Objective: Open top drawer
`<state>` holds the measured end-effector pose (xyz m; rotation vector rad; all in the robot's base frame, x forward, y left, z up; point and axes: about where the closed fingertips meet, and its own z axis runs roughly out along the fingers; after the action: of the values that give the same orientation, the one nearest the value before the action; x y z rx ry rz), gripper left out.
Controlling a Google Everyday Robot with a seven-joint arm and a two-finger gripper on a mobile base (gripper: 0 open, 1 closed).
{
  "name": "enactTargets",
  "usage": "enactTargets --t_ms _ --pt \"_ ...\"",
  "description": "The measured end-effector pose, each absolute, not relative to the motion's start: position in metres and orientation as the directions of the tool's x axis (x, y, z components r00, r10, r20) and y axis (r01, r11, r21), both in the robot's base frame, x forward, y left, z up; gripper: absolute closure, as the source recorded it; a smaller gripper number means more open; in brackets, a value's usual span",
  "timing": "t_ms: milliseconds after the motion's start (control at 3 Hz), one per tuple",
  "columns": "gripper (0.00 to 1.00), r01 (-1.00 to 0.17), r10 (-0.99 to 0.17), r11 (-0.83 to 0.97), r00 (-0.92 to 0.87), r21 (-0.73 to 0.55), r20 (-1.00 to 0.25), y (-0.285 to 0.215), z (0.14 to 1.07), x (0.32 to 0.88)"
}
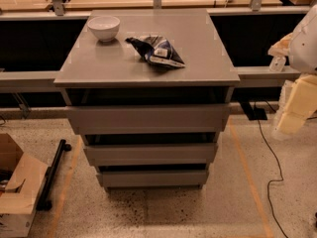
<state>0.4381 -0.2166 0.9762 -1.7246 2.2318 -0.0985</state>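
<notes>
The grey desk (pixel 124 63) stands in the middle of the view, with three drawer fronts stacked under its front edge. The top drawer (pixel 148 118) is the widest and tallest of them, directly below that edge. Its long axis runs side to side, parallel to the edge, from one front corner to the other. It looks shut or nearly so, as no tray shows behind the front, only a dark gap above it. The two lower drawers (pixel 151 153) sit beneath and also look closed. The gripper (pixel 296 105) hangs off the desk's right side, beyond the front right corner and higher than the top drawer, well apart from it. It is released. The drawer therefore lies to the gripper's left, and I judge the coming move must carry it across to the front panel before any pull away from the desk. A cardboard box (pixel 17 192) sits on the floor off the front left corner, flaps open, contents unclear. A crumpled snack bag (pixel 157 51) lies near the middle of the desktop. A white bowl (pixel 103 28) stands toward the back left corner, with nothing showing inside.
</notes>
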Motion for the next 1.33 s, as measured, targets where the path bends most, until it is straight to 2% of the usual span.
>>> enactTargets --t_ms 333,1000,1333 --pt "0.0 -0.931 -0.953 0.27 -0.221 -0.246 -0.207 -0.217 0.976 0.438" --pt "0.0 -0.954 -0.936 0.179 -0.09 -0.239 -0.34 -0.166 0.908 0.496" --pt "0.0 -0.949 -0.932 0.181 -0.082 -0.258 -0.352 -0.163 0.906 0.505"
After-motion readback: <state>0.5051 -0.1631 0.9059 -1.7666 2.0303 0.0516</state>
